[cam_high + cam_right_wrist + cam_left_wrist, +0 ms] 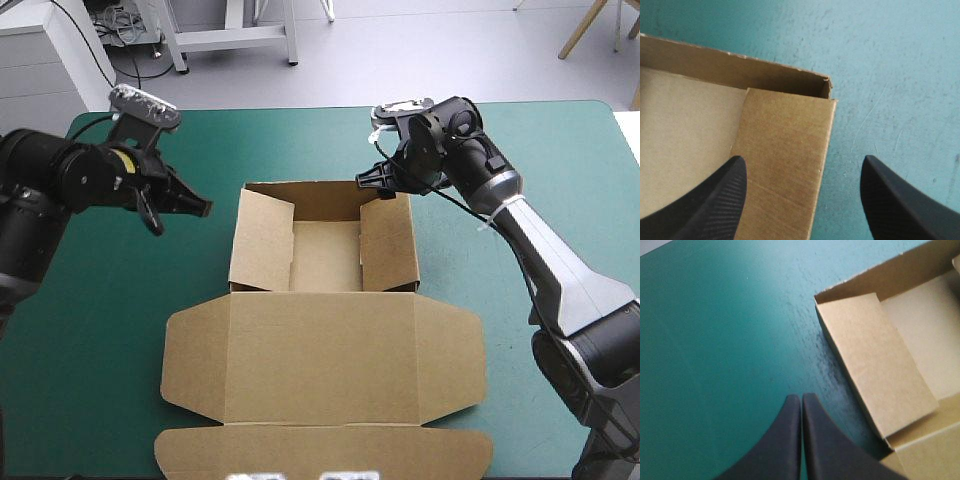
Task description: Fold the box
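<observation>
Teal-green cover [100, 330] under box [325, 255]; right tool [804, 159] seemingly straddles its wall.

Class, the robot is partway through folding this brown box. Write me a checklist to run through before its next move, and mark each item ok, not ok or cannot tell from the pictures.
1. Tray walls of the box are raised: ok.
2. Lid lies flat towards the table's near edge: ok.
3. Side flaps are pressed fully down inside: cannot tell; the left flap seems to lean inward.
4. Right gripper is open, astride the box's right wall near the far corner: ok.
5. Right gripper is touching that wall: cannot tell.
6. Left gripper is shut, holding nothing, beside the box over the teal-green cover: ok.
</observation>
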